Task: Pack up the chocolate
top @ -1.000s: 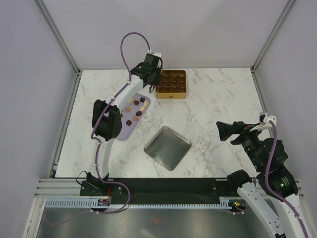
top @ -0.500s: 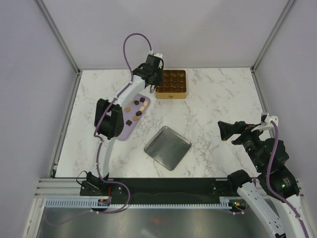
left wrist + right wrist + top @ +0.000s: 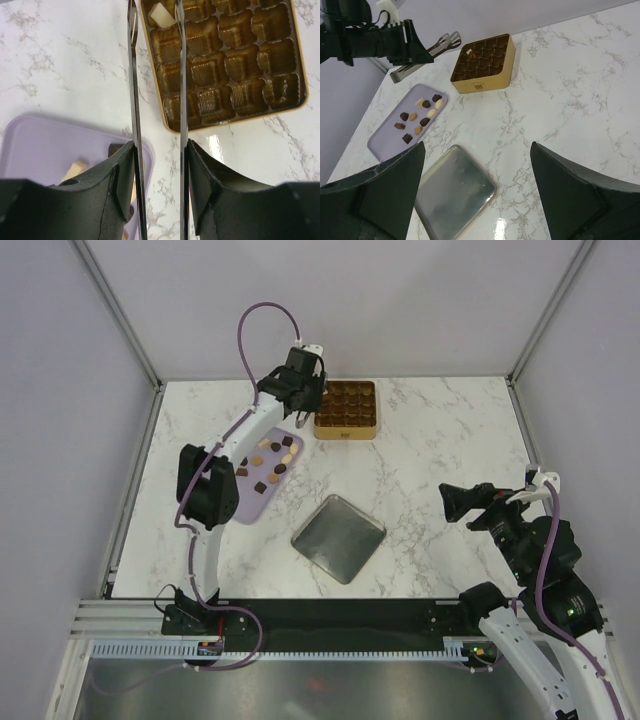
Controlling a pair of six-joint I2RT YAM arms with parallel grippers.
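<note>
The left end effector (image 3: 451, 39) hangs over the gold tin (image 3: 346, 430), its thin fingers parted and gripping nothing. A cream chocolate piece (image 3: 161, 14) lies in the tin's corner cell, top of the left wrist view, apparently already packed. The remaining chocolates (image 3: 272, 462) sit on the lilac tray (image 3: 250, 505) lower left of the tin, within easy reach. At lower right of the surface, the right end effector (image 3: 480, 200) stands wide open, clear of the work.

Left claw (image 3: 300, 419) just beside gold tin (image 3: 346, 432)
</note>
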